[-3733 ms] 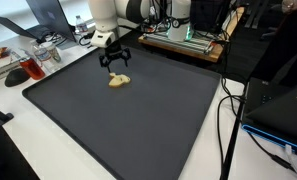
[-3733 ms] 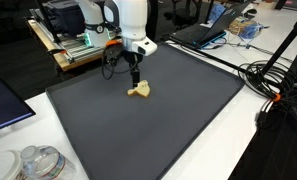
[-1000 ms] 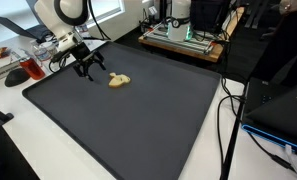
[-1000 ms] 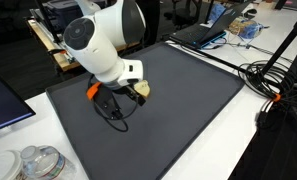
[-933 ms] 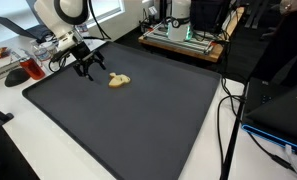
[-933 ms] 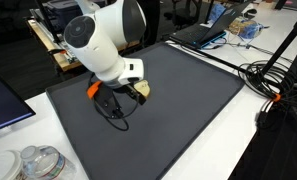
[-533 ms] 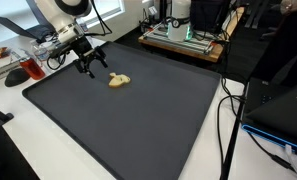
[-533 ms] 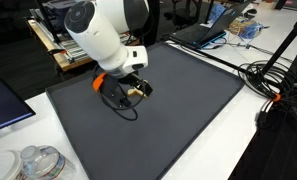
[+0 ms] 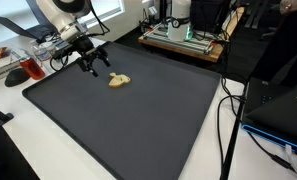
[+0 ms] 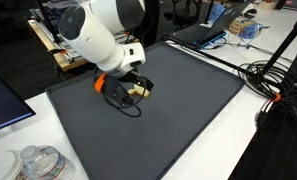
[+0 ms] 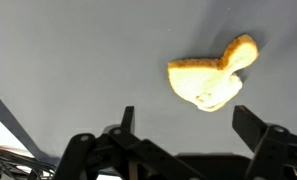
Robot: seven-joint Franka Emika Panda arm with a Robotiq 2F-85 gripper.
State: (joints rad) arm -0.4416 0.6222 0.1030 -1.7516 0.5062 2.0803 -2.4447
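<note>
A small tan, lumpy object (image 9: 118,81) like a piece of bread or a toy lies on the dark grey mat (image 9: 138,115). It also shows in the wrist view (image 11: 210,80) and partly behind the arm in an exterior view (image 10: 143,91). My gripper (image 9: 90,67) is open and empty, hovering just above the mat beside the object, a short way from it. In the wrist view the two fingers (image 11: 188,125) frame bare mat just below the object.
A red cup (image 9: 34,70) and clutter stand off the mat's corner. A wooden bench with gear (image 9: 183,40) is behind. Cables (image 9: 233,120) and laptops (image 10: 203,35) lie along the mat's edge. Plastic containers (image 10: 33,162) sit near a corner.
The arm swung from over the object out toward the mat's edge, then in the last second shifted slightly back toward the object. The object has not moved.
</note>
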